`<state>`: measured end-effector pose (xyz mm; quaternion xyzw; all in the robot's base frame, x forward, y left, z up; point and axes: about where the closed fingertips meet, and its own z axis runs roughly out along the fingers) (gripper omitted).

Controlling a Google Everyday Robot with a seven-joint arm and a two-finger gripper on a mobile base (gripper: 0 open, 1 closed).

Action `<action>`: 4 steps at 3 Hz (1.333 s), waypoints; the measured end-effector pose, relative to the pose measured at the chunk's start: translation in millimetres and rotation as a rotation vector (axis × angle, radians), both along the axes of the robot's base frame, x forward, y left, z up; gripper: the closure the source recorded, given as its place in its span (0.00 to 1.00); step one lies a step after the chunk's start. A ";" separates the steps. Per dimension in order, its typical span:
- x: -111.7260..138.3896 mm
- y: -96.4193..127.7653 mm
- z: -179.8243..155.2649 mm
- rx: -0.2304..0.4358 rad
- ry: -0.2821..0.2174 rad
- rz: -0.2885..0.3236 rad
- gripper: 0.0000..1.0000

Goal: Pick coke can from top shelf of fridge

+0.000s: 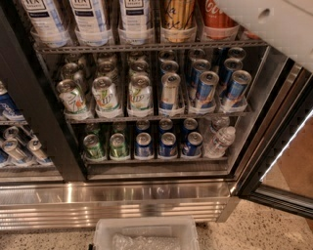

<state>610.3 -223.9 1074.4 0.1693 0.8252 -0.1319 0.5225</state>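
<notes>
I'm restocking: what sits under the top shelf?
Under the top shelf, a rack holds 7up cans at the left and blue cans at the right. The white arm covers the top shelf's right end; the gripper is out of view.

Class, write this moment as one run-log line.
coke can: on top shelf | fridge: door open | arm: upper right | gripper: out of view

You're looking down from high and close, facing into the fridge (122, 200), the arm (283, 29) crossing top right, gripper sitting out of view.
</notes>
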 end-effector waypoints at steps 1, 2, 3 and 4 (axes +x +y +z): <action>0.0 0.0 0.0 0.000 0.000 0.000 1.00; 0.0 0.0 0.1 0.000 0.000 0.000 1.00; -2.3 -0.1 5.2 0.016 0.008 -0.008 1.00; -4.0 -2.2 9.3 0.029 0.013 -0.018 1.00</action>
